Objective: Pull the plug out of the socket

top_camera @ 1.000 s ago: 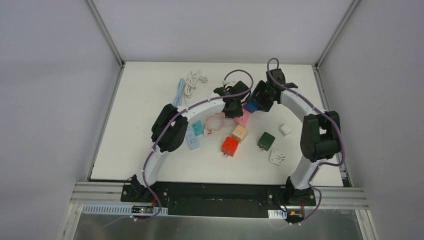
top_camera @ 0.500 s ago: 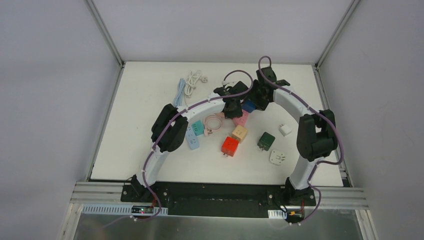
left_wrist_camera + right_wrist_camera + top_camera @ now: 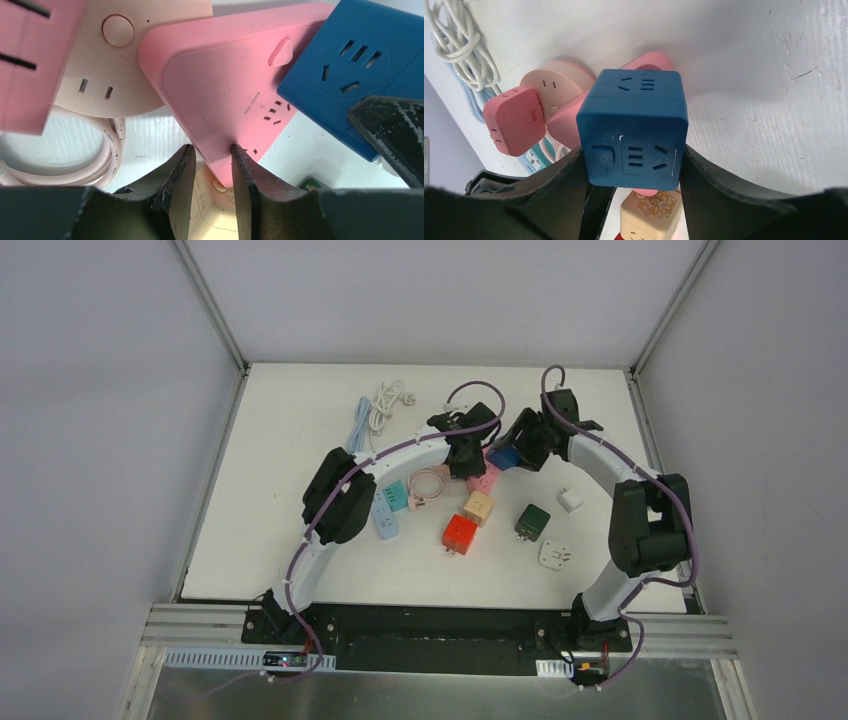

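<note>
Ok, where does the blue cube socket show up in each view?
Top external: the blue cube socket sits in the upper middle of the picture.
Left wrist: upper right corner, partly cut off.
Right wrist: centre of the frame, large in the foreground.
Shared landmark: the flat pink socket right against it, seen in all three views.

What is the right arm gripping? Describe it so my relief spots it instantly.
At the far middle of the white table sits a cluster of sockets. The right end effector clamps a cube socket there, beside the pink strip. It is the only dark blue block; its neighbours are pink or cream.
</note>
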You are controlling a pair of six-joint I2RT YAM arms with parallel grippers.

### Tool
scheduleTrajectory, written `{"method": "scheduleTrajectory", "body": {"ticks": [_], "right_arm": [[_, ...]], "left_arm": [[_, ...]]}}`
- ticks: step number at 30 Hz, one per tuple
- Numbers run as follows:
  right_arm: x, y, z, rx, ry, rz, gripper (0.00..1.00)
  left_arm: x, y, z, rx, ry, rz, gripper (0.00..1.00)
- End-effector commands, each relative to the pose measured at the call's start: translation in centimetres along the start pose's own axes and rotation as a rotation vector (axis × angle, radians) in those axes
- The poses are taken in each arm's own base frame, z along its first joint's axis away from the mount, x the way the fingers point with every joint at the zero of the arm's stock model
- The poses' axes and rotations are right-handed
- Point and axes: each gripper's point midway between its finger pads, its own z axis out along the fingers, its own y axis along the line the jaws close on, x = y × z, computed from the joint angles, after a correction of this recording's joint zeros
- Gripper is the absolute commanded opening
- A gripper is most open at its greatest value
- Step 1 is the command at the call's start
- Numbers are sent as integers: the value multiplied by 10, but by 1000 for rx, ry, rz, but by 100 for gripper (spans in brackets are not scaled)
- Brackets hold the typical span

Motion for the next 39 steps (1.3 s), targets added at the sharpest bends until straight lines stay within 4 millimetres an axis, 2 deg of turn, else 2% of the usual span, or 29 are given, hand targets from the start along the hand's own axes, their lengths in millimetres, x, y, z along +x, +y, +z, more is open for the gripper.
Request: {"method": "scheduleTrajectory", "body": {"ticks": [1, 3, 7, 10, 12, 14, 17, 19, 24, 27, 29, 31, 35, 39], "right_arm": [[-5, 54, -27, -276, -53, -63, 0], [-1, 52, -23, -262, -33, -61, 0], [-14, 15, -13, 112, -86, -2, 0], [-16, -3, -13, 256, -82, 5, 0], [-12, 2, -13, 213, -62, -16, 0], [-3, 21, -16, 54, -36, -36, 0], [-1, 44, -27, -170, -58, -52, 0], [-3, 46, -27, -209, -73, -63, 0], [-2, 40, -18, -157, -59, -43, 0], [-11, 7, -13, 126, -67, -1, 0], [-12, -2, -12, 193, -50, -1, 0], [-11, 5, -15, 150, -39, -3, 0], [-12, 45, -36, -124, -47, -49, 0], [-13, 61, -48, -235, -84, -109, 0]], "left_arm": [[35, 44, 15, -145, 126, 3, 32], [34, 43, 15, -142, 126, -2, 33], [37, 46, 16, -151, 135, -5, 33], [38, 45, 17, -152, 142, -9, 33], [38, 45, 17, -150, 147, -14, 33], [38, 44, 18, -147, 151, -21, 33], [40, 44, 19, -140, 165, -41, 32], [41, 44, 20, -132, 173, -62, 32], [41, 44, 20, -131, 174, -76, 32], [40, 44, 19, -131, 176, -75, 32], [41, 45, 20, -134, 176, -74, 32], [40, 44, 20, -132, 175, -75, 32], [40, 46, 20, -139, 177, -75, 32], [40, 46, 20, -138, 178, -78, 32]]}}
